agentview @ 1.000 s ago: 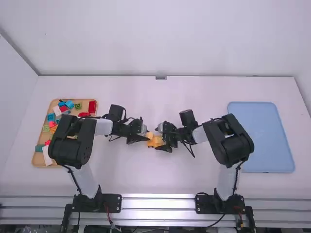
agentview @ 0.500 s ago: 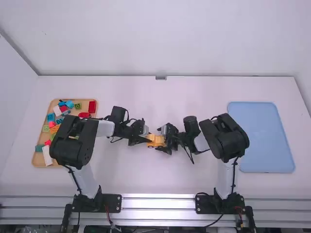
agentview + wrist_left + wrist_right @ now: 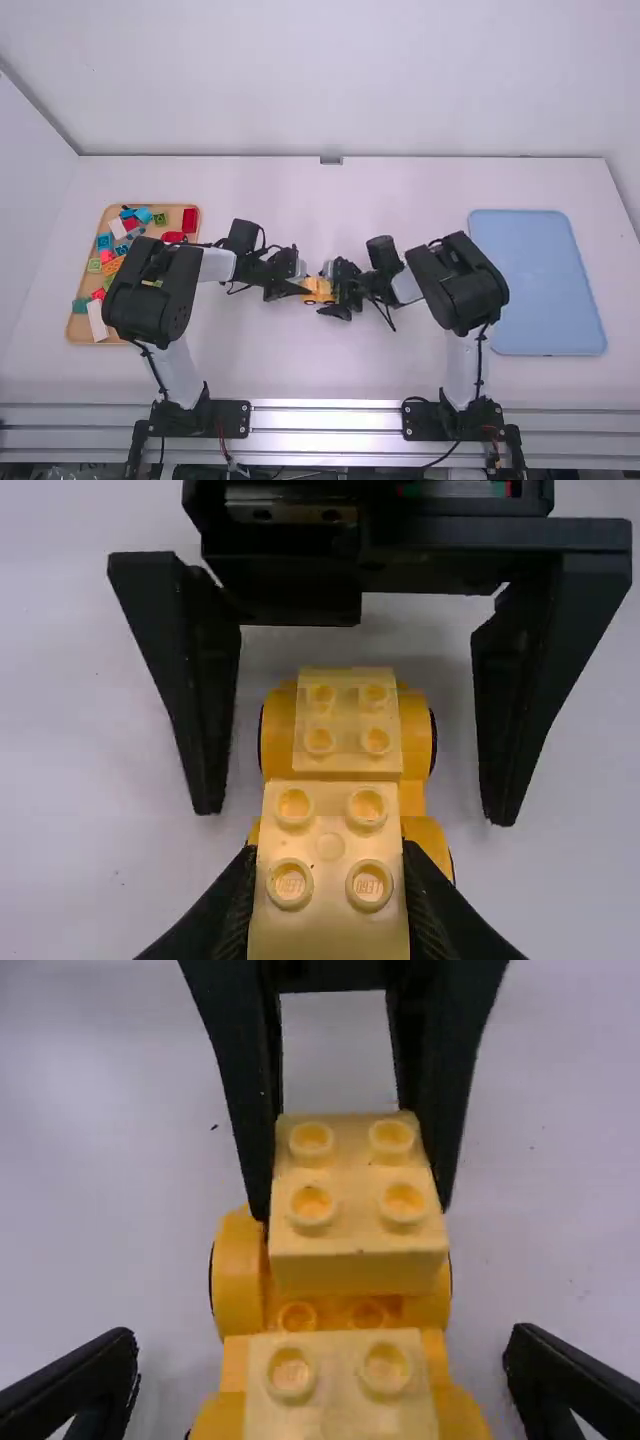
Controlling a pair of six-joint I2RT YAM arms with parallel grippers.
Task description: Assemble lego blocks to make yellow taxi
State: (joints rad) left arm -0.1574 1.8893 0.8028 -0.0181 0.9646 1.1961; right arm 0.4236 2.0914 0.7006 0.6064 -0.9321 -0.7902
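High view: right gripper (image 3: 325,290), spread wide, now seemingly nearer taxi (image 3: 317,289), likely to brace it; left gripper (image 3: 352,1210) pinches yellow block (image 3: 360,1235).

There's a little yellow toy car chassis (image 3: 238,1275) upright mid-table, dark wheels at its sides. A pale-yellow four-stud brick (image 3: 358,1215) sits over one end, studs up, and a matching brick (image 3: 348,722) sits over the other.

Here's the yellow block (image 3: 358,1271), smooth, glossy plastic; the block tray (image 3: 79,329) looks like wood, the table (image 3: 320,360) smooth, and the rail (image 3: 326,420) shines, metallic.
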